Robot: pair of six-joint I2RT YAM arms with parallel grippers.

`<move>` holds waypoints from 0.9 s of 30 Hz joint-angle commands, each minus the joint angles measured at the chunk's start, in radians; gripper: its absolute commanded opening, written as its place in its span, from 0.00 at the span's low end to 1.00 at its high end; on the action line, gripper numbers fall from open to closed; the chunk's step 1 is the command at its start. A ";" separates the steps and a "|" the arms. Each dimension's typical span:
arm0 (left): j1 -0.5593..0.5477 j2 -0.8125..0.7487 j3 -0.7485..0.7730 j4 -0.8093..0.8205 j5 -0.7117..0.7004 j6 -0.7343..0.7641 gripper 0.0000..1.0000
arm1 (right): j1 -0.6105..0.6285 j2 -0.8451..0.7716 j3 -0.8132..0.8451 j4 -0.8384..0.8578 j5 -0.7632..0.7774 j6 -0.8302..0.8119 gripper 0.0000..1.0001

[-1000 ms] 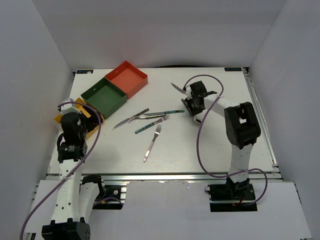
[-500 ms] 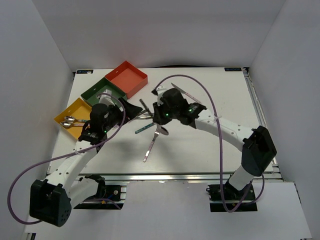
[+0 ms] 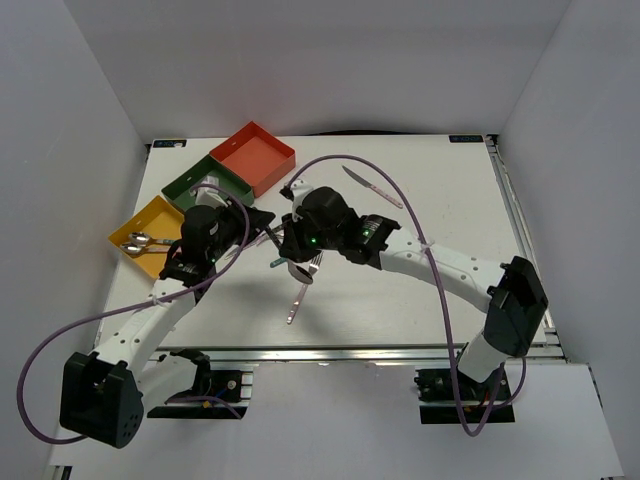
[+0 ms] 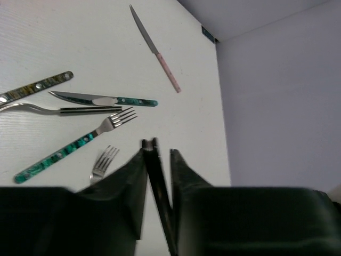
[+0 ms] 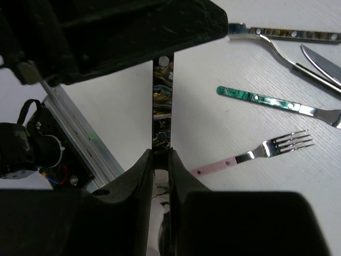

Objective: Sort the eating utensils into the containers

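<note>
My right gripper (image 5: 160, 153) is shut on a spoon with a dark marbled handle (image 5: 162, 106); its bowl (image 3: 297, 268) hangs below the fingers. The handle's far end (image 4: 154, 170) stands between the fingers of my left gripper (image 4: 158, 152), which has closed in on it, with a thin gap at one tip. Both grippers meet above the table's middle (image 3: 275, 238). Loose on the table lie a pink-handled knife (image 4: 160, 58), a teal-handled knife (image 4: 101, 100), a teal-handled fork (image 4: 74, 146) and a pink-handled fork (image 5: 256, 154). The red-orange container (image 3: 262, 155), green container (image 3: 190, 185) and yellow container (image 3: 140, 222) stand at the back left.
Spoons (image 3: 135, 242) lie in the yellow container. Another marbled-handled utensil (image 5: 287, 34) lies beside the teal-handled knife. White walls close in the table on three sides, and a metal rail (image 3: 330, 350) runs along its near edge. Purple cables loop over both arms.
The left arm swung from the yellow container to the table's middle. The right arm came left with the spoon. The left jaws narrowed from wide open onto the spoon's handle.
</note>
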 commanded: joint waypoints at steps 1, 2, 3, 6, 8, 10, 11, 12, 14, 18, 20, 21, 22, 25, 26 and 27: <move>0.000 -0.003 0.004 0.023 0.020 0.004 0.25 | 0.007 0.011 0.091 0.032 0.005 0.007 0.00; 0.000 -0.002 0.010 0.018 0.017 0.005 0.24 | 0.007 0.016 0.099 0.029 0.005 0.003 0.00; 0.000 0.003 0.019 -0.012 0.014 0.016 0.24 | 0.009 0.020 0.105 0.027 0.005 0.001 0.00; 0.000 0.011 0.047 -0.052 0.007 0.031 0.00 | 0.006 0.034 0.128 0.020 0.015 -0.007 0.00; 0.003 0.005 0.087 -0.109 -0.089 0.042 0.00 | 0.007 0.031 0.128 0.007 0.076 -0.002 0.42; 0.061 0.006 0.136 -0.282 -0.188 0.053 0.00 | -0.004 -0.002 0.090 0.001 0.132 -0.002 0.89; 0.104 0.009 0.183 -0.334 -0.267 0.047 0.00 | -0.013 -0.019 0.070 -0.009 0.149 0.001 0.89; 0.164 0.017 0.200 -0.415 -0.283 0.027 0.00 | -0.025 -0.039 0.050 -0.015 0.174 0.004 0.89; 0.387 0.029 0.223 -0.456 -0.271 0.010 0.00 | -0.070 -0.105 -0.017 -0.031 0.188 0.018 0.89; 0.584 0.173 0.421 -0.589 -0.470 0.064 0.00 | -0.132 -0.220 -0.129 -0.032 0.176 0.007 0.89; 0.664 0.250 0.481 -0.623 -0.486 0.074 0.00 | -0.154 -0.271 -0.160 -0.046 0.179 -0.004 0.89; 0.687 0.283 0.524 -0.623 -0.504 0.074 0.00 | -0.160 -0.286 -0.189 -0.055 0.180 -0.014 0.89; 0.716 0.343 0.539 -0.622 -0.510 0.073 0.00 | -0.172 -0.315 -0.203 -0.057 0.179 -0.019 0.89; 0.767 0.435 0.578 -0.593 -0.504 0.050 0.00 | -0.189 -0.360 -0.252 -0.062 0.173 -0.033 0.89; 0.775 0.454 0.587 -0.582 -0.506 0.044 0.00 | -0.192 -0.368 -0.261 -0.063 0.168 -0.037 0.89; 0.781 0.474 0.598 -0.574 -0.503 0.041 0.00 | -0.194 -0.375 -0.275 -0.068 0.169 -0.045 0.89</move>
